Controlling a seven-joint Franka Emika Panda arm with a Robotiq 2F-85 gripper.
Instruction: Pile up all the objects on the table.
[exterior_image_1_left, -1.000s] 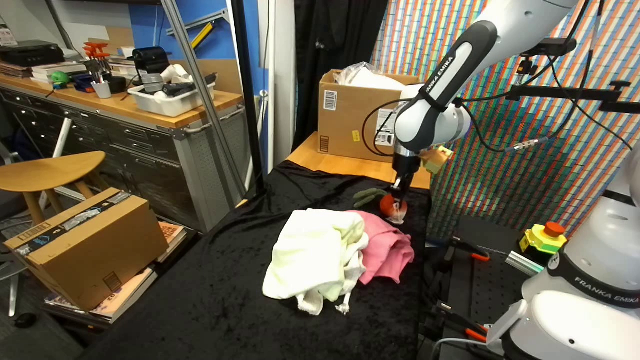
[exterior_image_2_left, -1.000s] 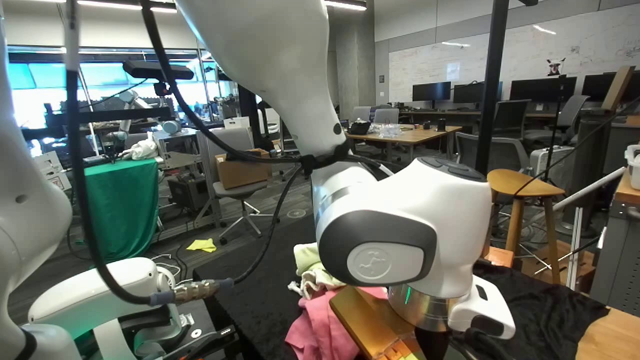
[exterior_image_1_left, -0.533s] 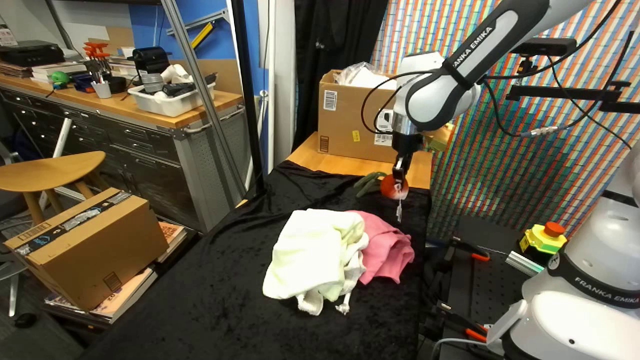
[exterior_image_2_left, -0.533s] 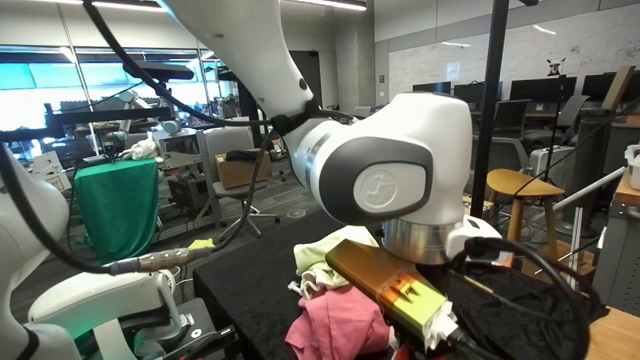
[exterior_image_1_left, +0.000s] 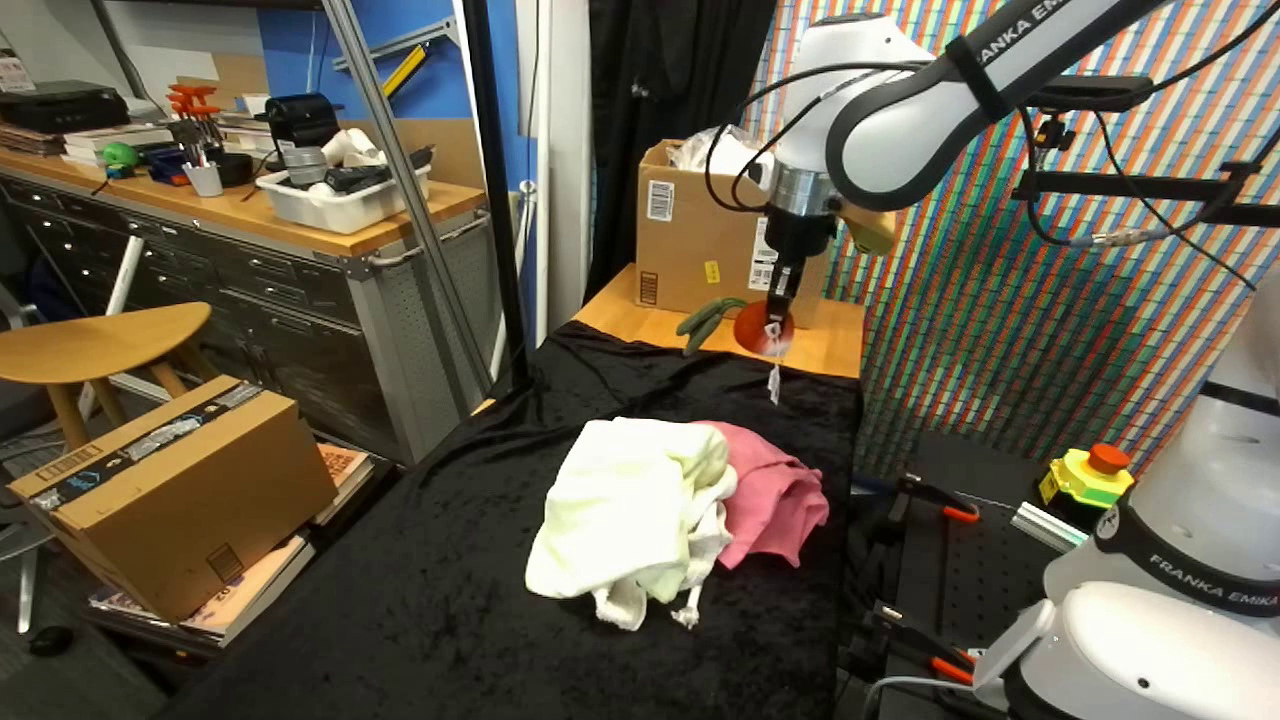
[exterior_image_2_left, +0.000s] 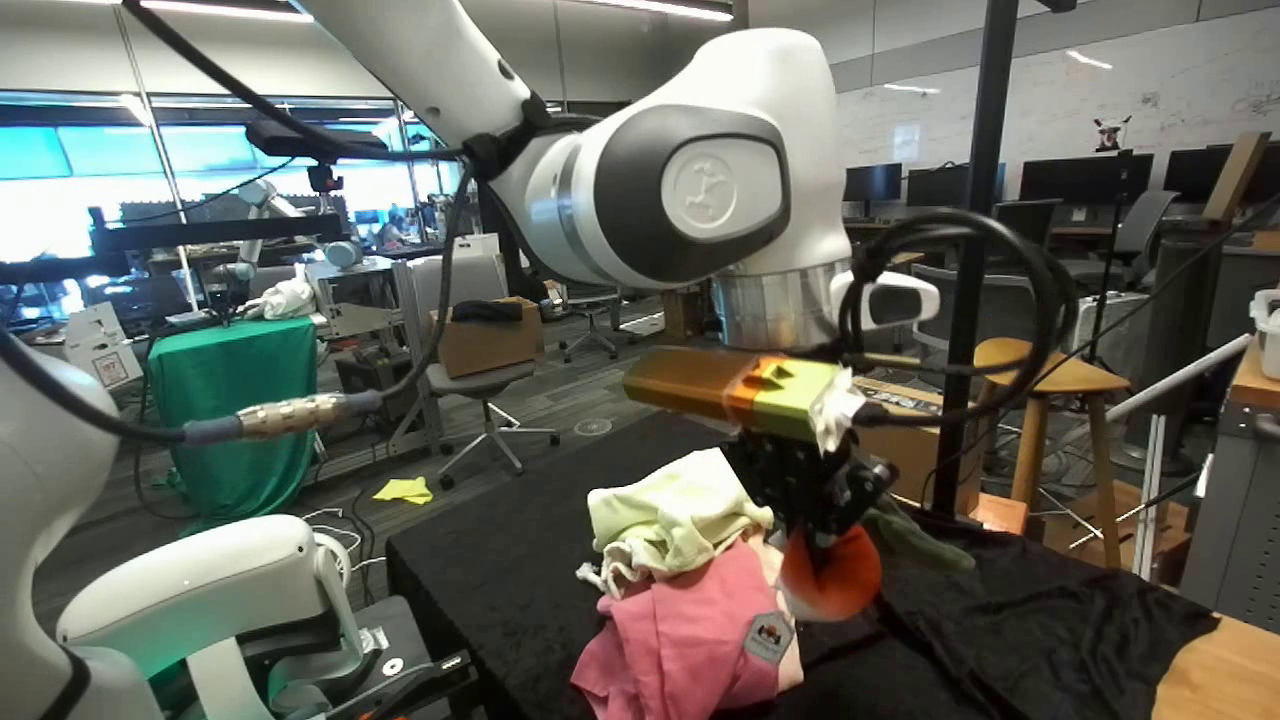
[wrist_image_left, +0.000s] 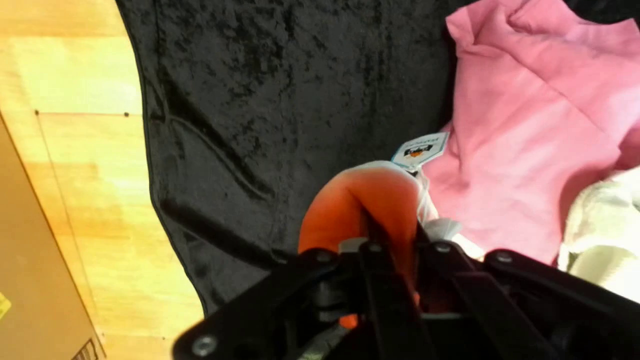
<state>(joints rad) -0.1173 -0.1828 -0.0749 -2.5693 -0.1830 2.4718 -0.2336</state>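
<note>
The rounded red item (exterior_image_1_left: 752, 330) hangs pinched in my jaws, right of centre in an exterior view, while the cream cloth (exterior_image_1_left: 620, 510) and pink cloth (exterior_image_1_left: 768, 490) lie heaped lower down on the tabletop (exterior_image_1_left: 430, 610), so only adding it seems left.

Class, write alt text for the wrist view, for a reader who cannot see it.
The gripper holds a rounded red-orange item above a black-covered table. A pink cloth lies at right, a pale cloth at lower right, and a wooden surface shows along the left.
</note>
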